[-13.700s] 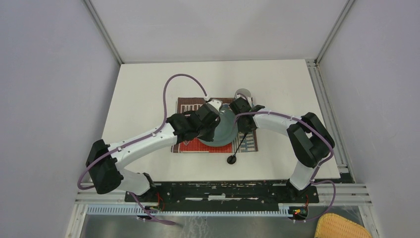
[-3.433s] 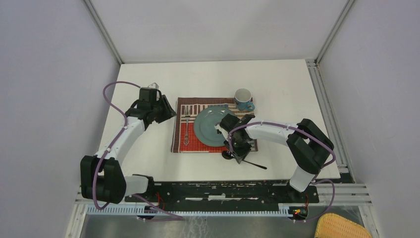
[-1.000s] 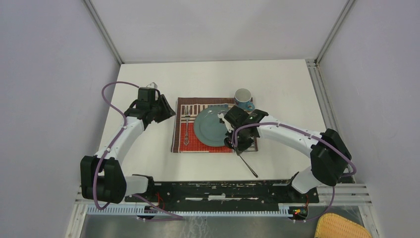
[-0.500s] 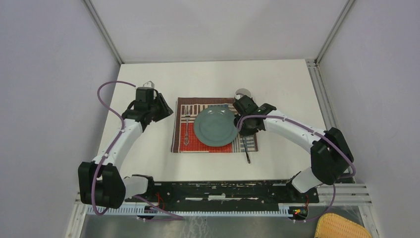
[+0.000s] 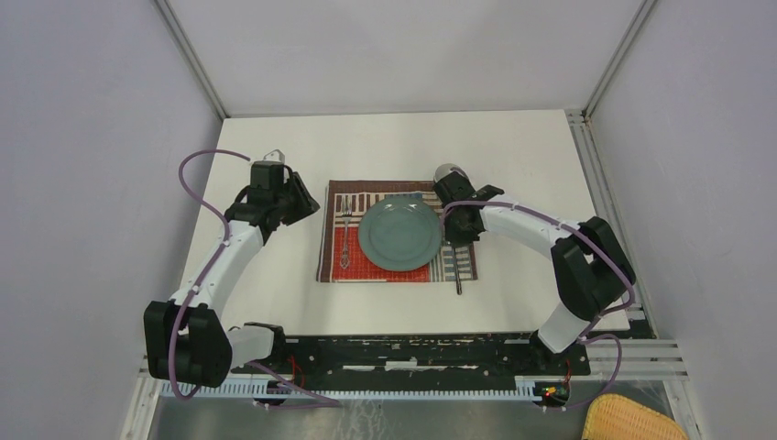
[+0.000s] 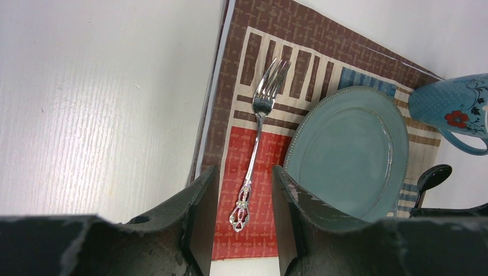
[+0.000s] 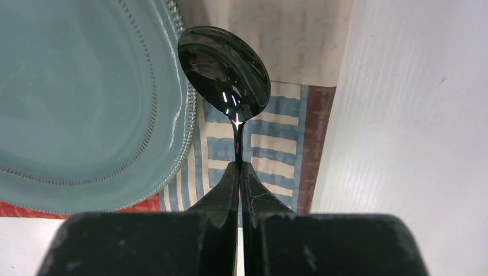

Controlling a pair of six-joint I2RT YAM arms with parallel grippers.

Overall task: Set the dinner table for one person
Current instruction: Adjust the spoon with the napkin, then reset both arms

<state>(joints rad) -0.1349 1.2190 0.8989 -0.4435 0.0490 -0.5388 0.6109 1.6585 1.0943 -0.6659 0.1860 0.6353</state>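
On the white dinner table (image 5: 275, 293) lies a striped placemat (image 5: 346, 259) with a teal plate (image 5: 399, 233) on it. A silver fork (image 6: 257, 132) rests on the mat left of the plate. My left gripper (image 6: 244, 178) hangs open above the bare table left of the mat, holding nothing. My right gripper (image 7: 239, 167) is shut on the neck of a black spoon (image 7: 225, 75), just right of the plate's rim over the mat's blue-striped edge. The spoon's handle (image 5: 458, 275) points toward the near edge. The blue mug (image 6: 454, 112) stands behind the mat's right corner.
Metal rails (image 5: 605, 183) run along the table's right side and grey walls close in left, right and behind. A yellow basket (image 5: 632, 420) sits off the table at the bottom right. Bare white tabletop (image 7: 414, 115) lies right of the mat.
My right gripper has carried the spoon back and right, turning it from slanted to straight alongside the plate's right rim. The left arm has moved away to the left.
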